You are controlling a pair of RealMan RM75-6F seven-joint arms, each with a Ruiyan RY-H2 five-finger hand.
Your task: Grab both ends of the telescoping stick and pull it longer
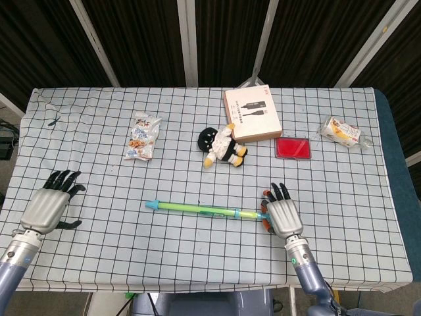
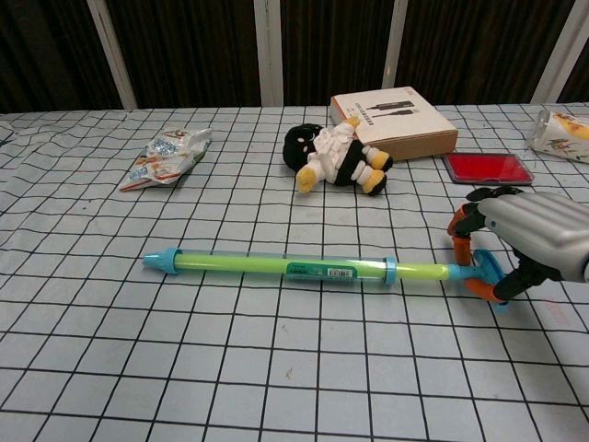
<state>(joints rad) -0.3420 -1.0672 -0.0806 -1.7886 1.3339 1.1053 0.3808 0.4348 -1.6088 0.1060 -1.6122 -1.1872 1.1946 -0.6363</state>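
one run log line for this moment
stick: flat on table, not extended | right hand: holds handle end | left hand: open, apart from tip end | step: left grasp pending
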